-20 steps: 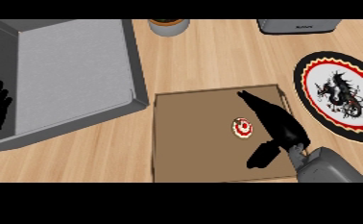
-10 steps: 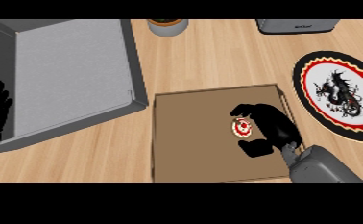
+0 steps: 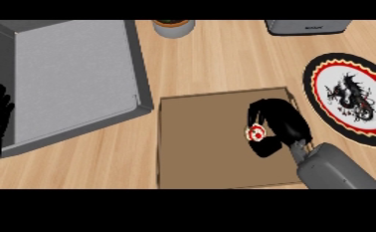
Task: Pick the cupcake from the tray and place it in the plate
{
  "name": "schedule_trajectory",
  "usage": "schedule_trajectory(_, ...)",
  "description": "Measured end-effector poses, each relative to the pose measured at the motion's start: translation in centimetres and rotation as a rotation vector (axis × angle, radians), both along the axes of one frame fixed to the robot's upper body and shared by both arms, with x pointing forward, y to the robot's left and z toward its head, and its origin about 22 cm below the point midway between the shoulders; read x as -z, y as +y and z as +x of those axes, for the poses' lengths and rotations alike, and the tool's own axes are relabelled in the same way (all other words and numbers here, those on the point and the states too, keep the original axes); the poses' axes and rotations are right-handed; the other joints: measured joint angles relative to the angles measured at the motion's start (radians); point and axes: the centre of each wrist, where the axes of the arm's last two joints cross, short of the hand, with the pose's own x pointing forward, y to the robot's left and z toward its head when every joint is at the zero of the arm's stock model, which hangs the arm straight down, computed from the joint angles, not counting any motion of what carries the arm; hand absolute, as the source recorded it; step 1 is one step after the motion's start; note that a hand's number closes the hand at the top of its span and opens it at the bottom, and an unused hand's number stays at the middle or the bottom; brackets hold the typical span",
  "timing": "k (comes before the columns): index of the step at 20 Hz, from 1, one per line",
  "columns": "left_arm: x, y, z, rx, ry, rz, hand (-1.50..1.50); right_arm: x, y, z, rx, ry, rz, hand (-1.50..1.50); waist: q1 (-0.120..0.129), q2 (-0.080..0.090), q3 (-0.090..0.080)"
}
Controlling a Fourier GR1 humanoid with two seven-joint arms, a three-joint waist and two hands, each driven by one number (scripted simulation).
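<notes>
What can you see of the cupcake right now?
The cupcake is small and round, seen from above: a white top with red markings, its sides hidden. It lies over the right part of the brown tray, to the left of the plate and apart from it. The right hand curls round it, fingers above and thumb below. Whether it rests on the tray or is lifted cannot be told.

Cupcake (image 3: 257, 133) on the tray (image 3: 198, 146), over on its right side, right hand (image 3: 283, 121) curled round it. Plate (image 3: 323, 76) just right of the tray, basin (image 3: 73, 76) off left, pot (image 3: 174, 27) and appliance (image 3: 307, 26) way behind.
</notes>
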Motion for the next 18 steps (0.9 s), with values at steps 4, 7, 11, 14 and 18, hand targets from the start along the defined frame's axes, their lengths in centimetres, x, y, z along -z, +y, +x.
schedule_trajectory(4, 0.0, -0.1, -0.2, -0.004, 0.004, -0.005, 0.00, -0.6, -1.1, 0.9, 0.031, -0.083, -0.016, 1.50, -0.002, 0.001, 0.001)
schedule_trajectory(7, 0.0, -0.1, -0.3, -0.004, 0.003, -0.007, 0.00, -0.7, -2.6, 1.5, 0.041, -0.134, -0.030, 1.50, -0.003, 0.003, 0.001)
schedule_trajectory(11, -0.1, 0.0, -0.3, -0.010, 0.004, -0.005, 0.00, -1.8, -4.3, 2.2, 0.052, -0.249, -0.044, 1.50, -0.012, 0.001, 0.000)
schedule_trajectory(14, 0.1, 0.0, -0.7, -0.016, 0.013, -0.008, 0.00, -3.3, -5.2, 2.8, 0.070, -0.340, -0.020, 1.50, -0.016, -0.002, 0.000)
schedule_trajectory(18, 0.1, 0.4, -1.1, -0.031, 0.020, -0.009, 0.00, -6.0, -6.6, 3.4, 0.150, -0.508, 0.020, 1.50, -0.036, -0.007, 0.000)
